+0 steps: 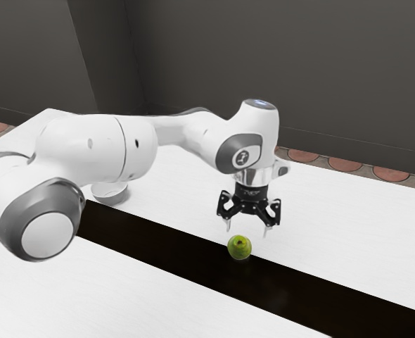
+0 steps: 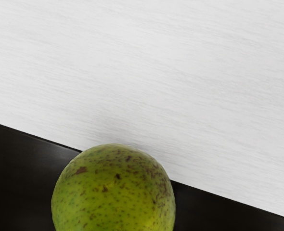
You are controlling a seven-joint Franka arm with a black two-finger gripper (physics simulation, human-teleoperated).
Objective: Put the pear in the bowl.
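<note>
My black gripper (image 1: 247, 231) stands open, its two fingers pointing down and spread wide. Just below them and a little toward the exterior view's left, the green pear (image 1: 240, 247) rests at the edge of the dark strip, with nothing holding it. In the wrist view the speckled pear (image 2: 114, 192) appears large, close under my hand. A small pale bowl (image 1: 110, 193) sits on the table at the exterior view's left, partly hidden behind the arm.
The white table (image 1: 348, 225) is crossed by a long dark strip (image 1: 172, 258) running beneath the pear. A dark grey wall (image 1: 299, 63) rises beyond the table's far edge.
</note>
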